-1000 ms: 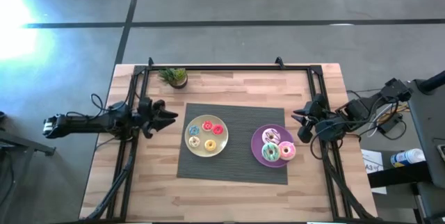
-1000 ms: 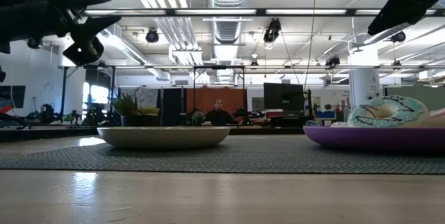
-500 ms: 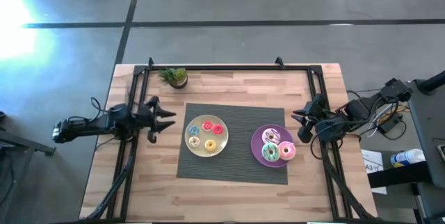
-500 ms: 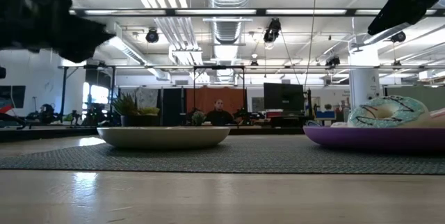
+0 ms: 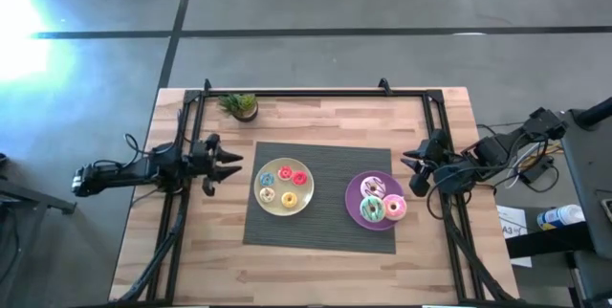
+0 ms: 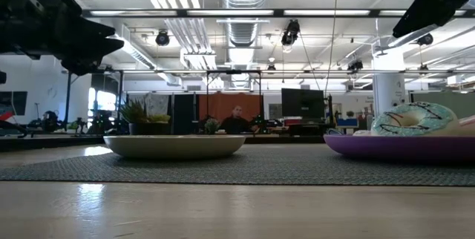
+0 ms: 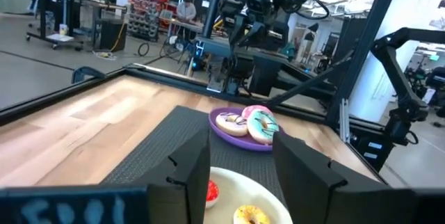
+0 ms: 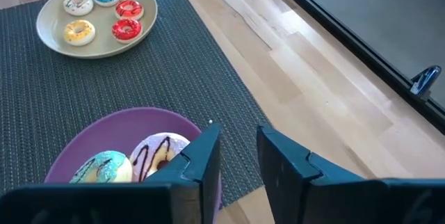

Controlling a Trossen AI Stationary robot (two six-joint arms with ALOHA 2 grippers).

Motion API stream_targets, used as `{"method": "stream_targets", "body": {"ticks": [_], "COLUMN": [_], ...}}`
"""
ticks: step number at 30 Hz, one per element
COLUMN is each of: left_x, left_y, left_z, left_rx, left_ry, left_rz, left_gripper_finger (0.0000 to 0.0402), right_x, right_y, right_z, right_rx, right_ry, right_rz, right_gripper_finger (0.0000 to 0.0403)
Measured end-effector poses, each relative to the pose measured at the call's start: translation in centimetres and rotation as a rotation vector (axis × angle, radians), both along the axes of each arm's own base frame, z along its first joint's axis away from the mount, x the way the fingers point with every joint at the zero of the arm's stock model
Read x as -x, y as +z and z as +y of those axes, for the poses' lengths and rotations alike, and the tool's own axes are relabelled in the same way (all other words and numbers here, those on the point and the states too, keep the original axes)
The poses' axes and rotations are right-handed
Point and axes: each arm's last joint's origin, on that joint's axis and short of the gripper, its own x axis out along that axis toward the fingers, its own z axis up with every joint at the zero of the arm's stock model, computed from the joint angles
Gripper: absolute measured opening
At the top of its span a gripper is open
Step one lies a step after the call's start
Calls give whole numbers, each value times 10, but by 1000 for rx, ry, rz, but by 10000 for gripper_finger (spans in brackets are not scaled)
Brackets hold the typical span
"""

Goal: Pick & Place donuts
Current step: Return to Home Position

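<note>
Placemat (image 5: 320, 214) marks the work zone, and both arms sit just outside it, apparently parked: left gripper (image 5: 228, 162) and right gripper (image 5: 413, 174) are spread and empty. Purple plate (image 5: 354, 193) holds three larger donuts (image 5: 371, 209); cream plate (image 5: 304, 200) holds five mini donuts (image 5: 285, 173).

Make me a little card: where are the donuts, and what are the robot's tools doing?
Yellow plate: five mini donuts on it
Purple plate: three bigger donuts on it
Mat: dark, under both plates
Left tool: open, empty, raised beside the yellow plate
Right tool: open, empty, beside the purple plate
Plant: potted, by the table's edge
</note>
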Motion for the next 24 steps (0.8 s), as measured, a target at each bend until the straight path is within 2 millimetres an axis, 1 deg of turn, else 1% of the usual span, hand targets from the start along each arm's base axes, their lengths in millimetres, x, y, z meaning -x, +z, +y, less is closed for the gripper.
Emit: {"method": "stream_targets", "body": {"ticks": [13, 24], "left_x": [0, 0], "left_y": [0, -1], "left_z": [0, 0], "left_rx": [1, 1], "left_ry": [0, 0], "left_rz": [1, 3], "left_gripper_finger": [131, 131], "right_x": [0, 0], "right_y": [0, 0], "right_z": [0, 0], "right_rx": [0, 0], "right_ry": [0, 0], "right_rz": [0, 0], "right_gripper_finger": [68, 81]}}
